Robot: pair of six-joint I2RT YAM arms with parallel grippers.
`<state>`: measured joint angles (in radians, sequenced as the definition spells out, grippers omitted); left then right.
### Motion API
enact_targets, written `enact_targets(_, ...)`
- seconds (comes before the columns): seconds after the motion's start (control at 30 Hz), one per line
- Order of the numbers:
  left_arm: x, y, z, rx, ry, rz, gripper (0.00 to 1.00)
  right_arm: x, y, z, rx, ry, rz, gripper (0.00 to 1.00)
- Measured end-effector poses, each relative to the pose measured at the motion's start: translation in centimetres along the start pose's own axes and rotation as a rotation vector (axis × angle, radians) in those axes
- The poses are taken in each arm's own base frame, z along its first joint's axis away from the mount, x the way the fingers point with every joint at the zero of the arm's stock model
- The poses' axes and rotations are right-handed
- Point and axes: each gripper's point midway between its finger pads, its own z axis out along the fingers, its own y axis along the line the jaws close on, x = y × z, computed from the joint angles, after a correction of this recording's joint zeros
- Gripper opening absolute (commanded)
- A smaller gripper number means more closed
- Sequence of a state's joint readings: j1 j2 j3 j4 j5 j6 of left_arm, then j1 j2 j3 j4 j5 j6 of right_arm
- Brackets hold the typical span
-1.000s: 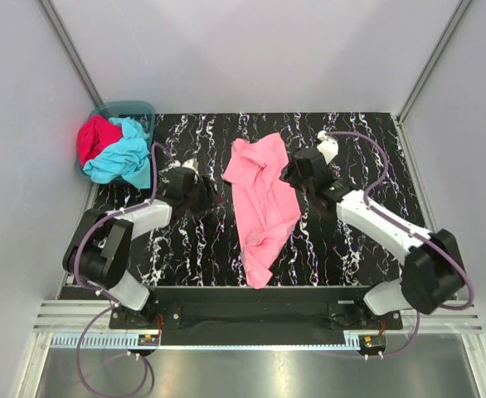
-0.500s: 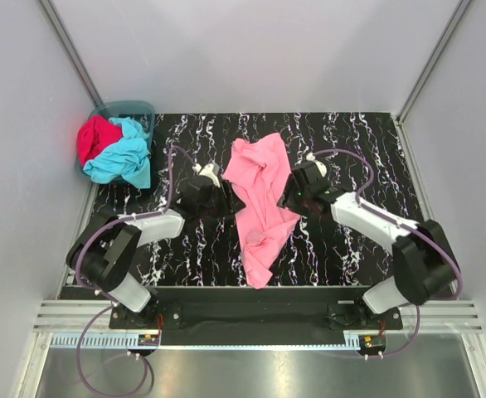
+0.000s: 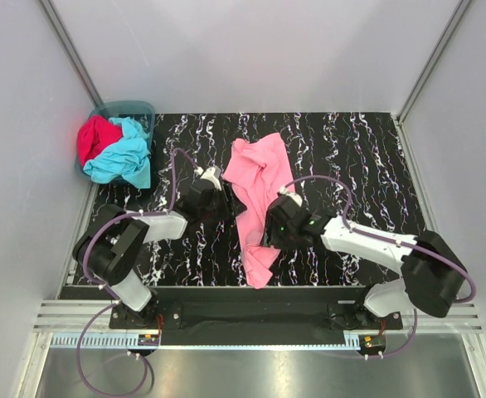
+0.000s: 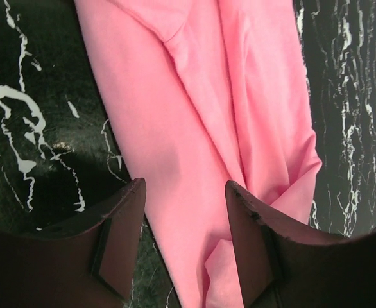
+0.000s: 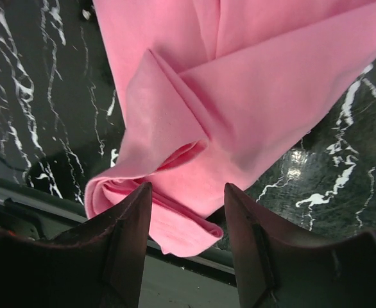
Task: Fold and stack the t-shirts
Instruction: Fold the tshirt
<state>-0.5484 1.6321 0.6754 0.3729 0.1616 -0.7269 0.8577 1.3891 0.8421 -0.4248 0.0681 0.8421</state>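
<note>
A pink t-shirt (image 3: 260, 166) lies crumpled in a long strip down the middle of the black marble table (image 3: 359, 149). Its near end (image 5: 175, 160) is rolled and hangs at the table's front edge. My left gripper (image 3: 226, 204) stands open over the shirt's left edge (image 4: 169, 128), one finger above the table and one above the cloth. Just above the rolled near end, my right gripper (image 3: 269, 239) is open too, with nothing pinched. The wrist views show the left gripper (image 4: 185, 186) and the right gripper (image 5: 188, 187) holding nothing. A turquoise t-shirt (image 3: 125, 157) and a red t-shirt (image 3: 94, 137) sit bunched at the far left.
A teal plastic basket (image 3: 127, 106) holds the turquoise and red shirts at the table's far left corner. Grey walls enclose the table on three sides. The front edge (image 5: 194, 263) runs right under the pink shirt's near end.
The left gripper moved right up to the pink shirt's left edge. The right arm swung from the shirt's far right side down to its near end, its jaws narrowing a little.
</note>
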Motion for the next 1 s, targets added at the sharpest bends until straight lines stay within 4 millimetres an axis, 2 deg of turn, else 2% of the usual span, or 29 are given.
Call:
enact_targets(0.1,0.0,-0.2,0.0,0.019,-0.010,0.005,0.57,1.0,0.0,1.0,0.018,0.029,-0.006,0.56)
enact_targets(0.23,0.5,0.2,-0.1,0.016,-0.002,0.013,0.57,1.0,-0.1,1.3,0.023,0.027,0.001,0.55)
enact_targets(0.8,0.6,0.1,-0.2,0.036,-0.005,0.026,0.56,0.0,0.6,1.6,0.018,-0.009,-0.001,0.56)
enact_targets(1.0,1.0,0.2,0.1,0.042,0.005,0.026,0.55,-1.4,1.3,1.4,0.007,-0.043,-0.003,0.55)
